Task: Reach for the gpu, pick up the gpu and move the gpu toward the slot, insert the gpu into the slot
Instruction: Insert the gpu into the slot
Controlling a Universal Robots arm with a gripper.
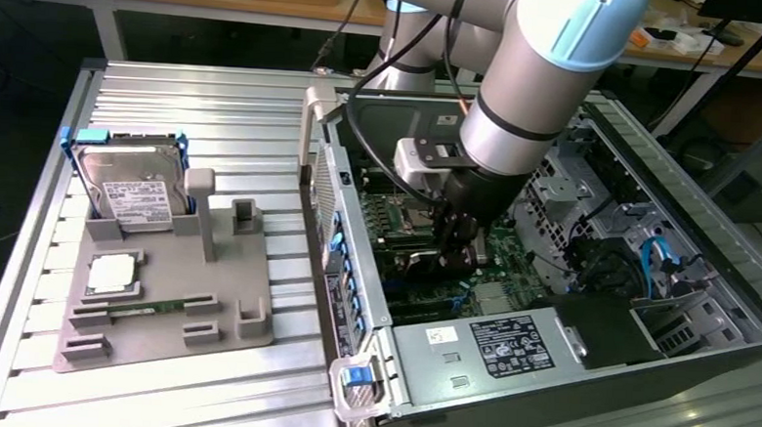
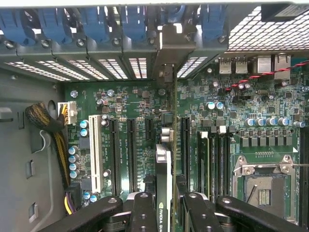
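My gripper (image 2: 166, 212) reaches down into the open computer case (image 1: 350, 300) over the green motherboard (image 2: 231, 116). Its two black fingers (image 2: 144, 212) are shut on the gpu (image 2: 164, 169), a thin dark card seen edge-on and standing upright between them. The card's silver bracket (image 2: 166, 48) lies against the row of rear openings of the case. The card runs in line with the long dark connectors (image 2: 131, 154) on either side of it. The slot right beneath it is hidden by the card's edge, so I cannot tell whether the card is seated. In the exterior view the gripper (image 1: 457, 247) is deep in the case.
Blue retainer clips (image 2: 96, 24) line the case's rear wall. A processor socket (image 2: 263, 181), memory slots (image 2: 217, 159) and a braided cable bundle (image 2: 48, 125) flank the card. Outside the case, a hard drive (image 1: 128, 195) stands on a grey fixture (image 1: 168, 300).
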